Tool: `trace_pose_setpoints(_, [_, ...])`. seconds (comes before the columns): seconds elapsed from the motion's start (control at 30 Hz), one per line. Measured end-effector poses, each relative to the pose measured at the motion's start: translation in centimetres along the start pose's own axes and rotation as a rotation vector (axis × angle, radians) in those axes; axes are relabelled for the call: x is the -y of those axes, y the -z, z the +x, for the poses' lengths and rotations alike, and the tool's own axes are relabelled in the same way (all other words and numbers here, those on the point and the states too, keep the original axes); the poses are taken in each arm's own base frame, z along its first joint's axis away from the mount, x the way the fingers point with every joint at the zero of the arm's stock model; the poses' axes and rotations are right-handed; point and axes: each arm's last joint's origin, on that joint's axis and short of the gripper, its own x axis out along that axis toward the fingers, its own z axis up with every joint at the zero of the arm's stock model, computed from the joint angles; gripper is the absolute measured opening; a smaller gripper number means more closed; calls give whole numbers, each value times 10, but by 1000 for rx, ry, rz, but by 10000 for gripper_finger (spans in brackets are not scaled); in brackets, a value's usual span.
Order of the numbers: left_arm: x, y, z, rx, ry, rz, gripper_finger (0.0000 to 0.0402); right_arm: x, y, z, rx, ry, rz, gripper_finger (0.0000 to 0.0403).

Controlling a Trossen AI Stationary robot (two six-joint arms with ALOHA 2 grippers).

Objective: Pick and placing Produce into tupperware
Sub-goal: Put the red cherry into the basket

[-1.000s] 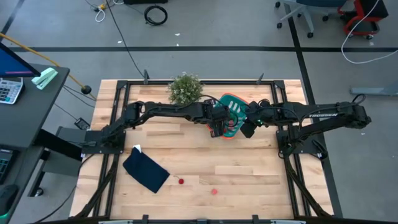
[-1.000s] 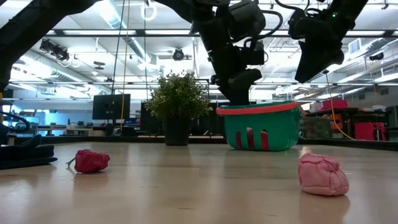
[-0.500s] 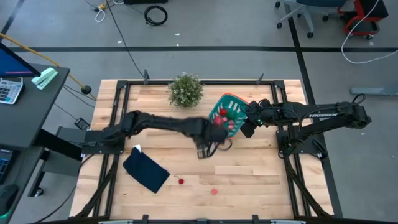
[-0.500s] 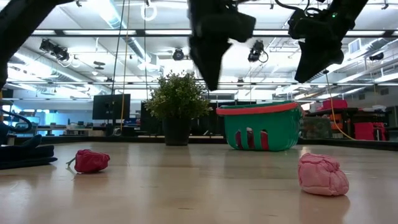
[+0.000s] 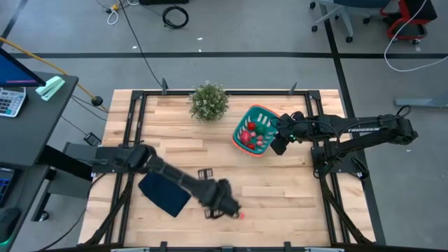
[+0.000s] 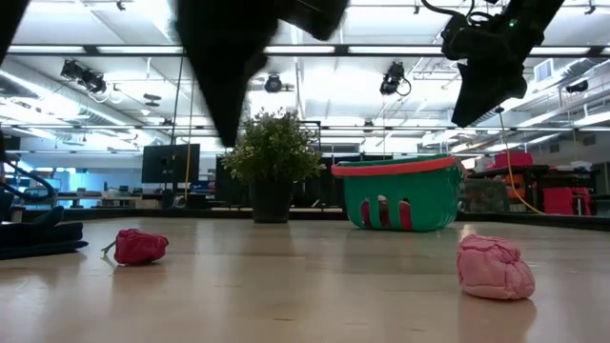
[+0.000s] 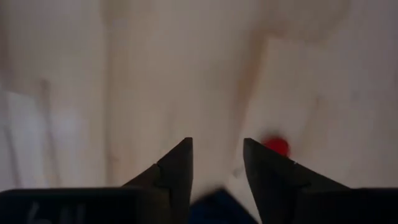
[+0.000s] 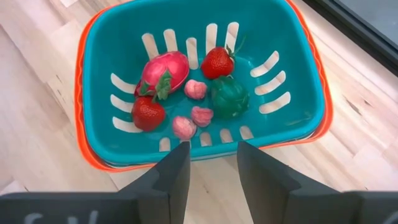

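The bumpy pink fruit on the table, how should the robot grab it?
Probably from straight above, pinching the pink fruit across its rounded middle. It sits low and lumpy on the bare table, with open wood on every side, so fingers could drop down either side of it. The left gripper is already near it, fingers open; the right gripper waits beside the basket.

1. A grey concrete floor (image 5: pixel 231 49) crossed by dark tape lines surrounds the pale wooden-plank surface (image 5: pixel 280 196) in its black metal frame.
2. A coiled black cable (image 5: pixel 175 15) lies on the floor, with a thin black lead running past it toward the surface.
3. Rolling office chairs (image 5: pixel 343 14) stand at the far edge.
4. A dark side desk (image 5: pixel 35 119) carries a grey calculator (image 5: pixel 10 101).
5. Long ceiling light strips (image 6: pixel 124 50) brighten the open workshop, where a dark monitor (image 6: pixel 170 163) stands.
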Motion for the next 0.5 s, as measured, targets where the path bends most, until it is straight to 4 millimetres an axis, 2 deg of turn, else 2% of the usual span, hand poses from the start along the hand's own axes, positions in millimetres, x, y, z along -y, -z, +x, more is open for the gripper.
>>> trace_pose_setpoints(0.17, [31,28,9,-8,-14,17,182,-3,2,0,-3,-7,-15,140])
trace_pose_setpoints(0.3, [51,37,27,60,46,-31,207,-9,5,-2,-1,-21,-48,140])
trace_pose_setpoints(0.4, [59,39,41,106,88,-34,221,-13,9,-4,-1,-36,-96,140])
trace_pose_setpoints(0.5, [58,40,51,100,93,-95,228,-18,13,-7,-1,-55,-139,140])
